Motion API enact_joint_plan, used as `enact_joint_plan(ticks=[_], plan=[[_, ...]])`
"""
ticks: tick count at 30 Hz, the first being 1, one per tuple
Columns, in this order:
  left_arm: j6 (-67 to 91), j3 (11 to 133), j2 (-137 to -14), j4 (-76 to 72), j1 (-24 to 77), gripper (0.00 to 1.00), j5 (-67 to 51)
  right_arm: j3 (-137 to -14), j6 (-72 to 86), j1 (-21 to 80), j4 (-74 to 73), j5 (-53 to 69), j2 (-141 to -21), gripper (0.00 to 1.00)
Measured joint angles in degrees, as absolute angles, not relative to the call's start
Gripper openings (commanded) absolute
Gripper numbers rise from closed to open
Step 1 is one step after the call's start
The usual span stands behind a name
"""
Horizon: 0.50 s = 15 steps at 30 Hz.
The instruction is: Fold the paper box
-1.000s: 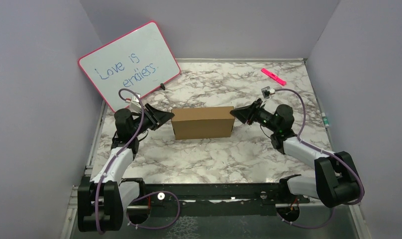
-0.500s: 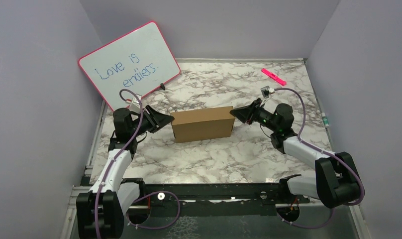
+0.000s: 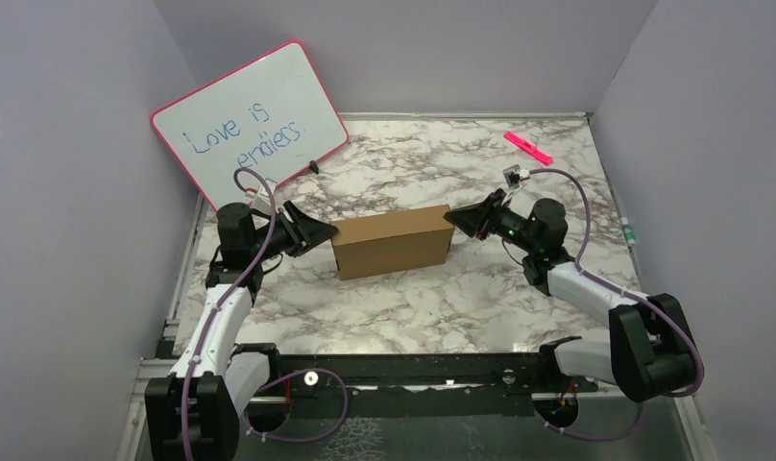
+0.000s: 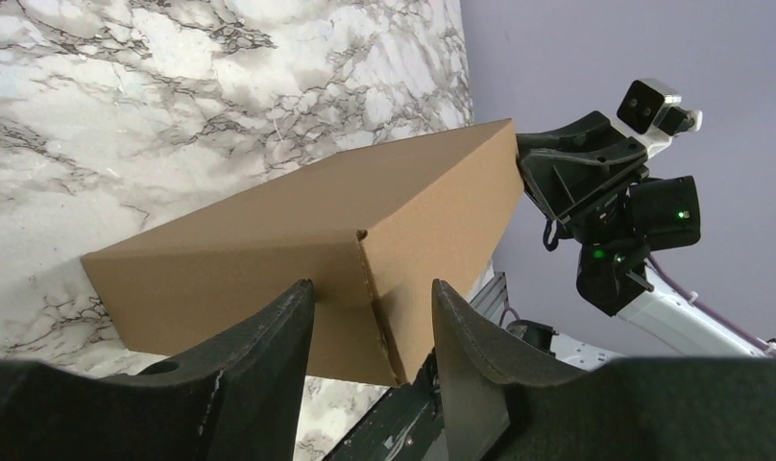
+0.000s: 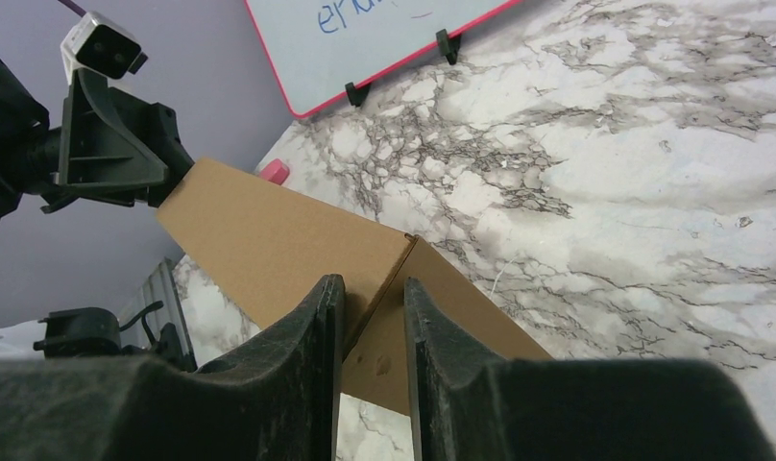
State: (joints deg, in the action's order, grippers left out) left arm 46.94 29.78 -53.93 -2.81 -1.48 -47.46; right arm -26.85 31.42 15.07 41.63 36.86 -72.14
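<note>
The box (image 3: 391,242) sits closed and squared near the middle of the table (image 3: 432,307), its long side toward my bases. My left gripper (image 3: 319,231) is at the box's left end, level with the upper edge. Its fingers are spread with the end corner showing between them, and they grip nothing. My right gripper (image 3: 452,218) is at the upper corner of the right end. Its fingers stand a narrow slot apart across the corner ridge, and I cannot tell whether they pinch the card.

Judgement: I bracket both ends to stop the box sliding while the end panels are pressed home. Folding appears nearly complete. Risk: uneven pressure could skew the box.
</note>
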Motion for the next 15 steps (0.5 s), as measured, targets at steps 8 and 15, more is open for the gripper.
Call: enact_joint_plan(ticks=[8,15], plan=[[44.71,32.14,-52.14,2.81,-1.48,0.47,-48.12,-26.96,31.40,15.07,41.25,36.84,-72.03,0.30],[42.89,30.83,-50.50,6.28,-1.48,0.31,-48.07,-26.96,31.40,15.07,41.28,36.86,-72.10,0.30]])
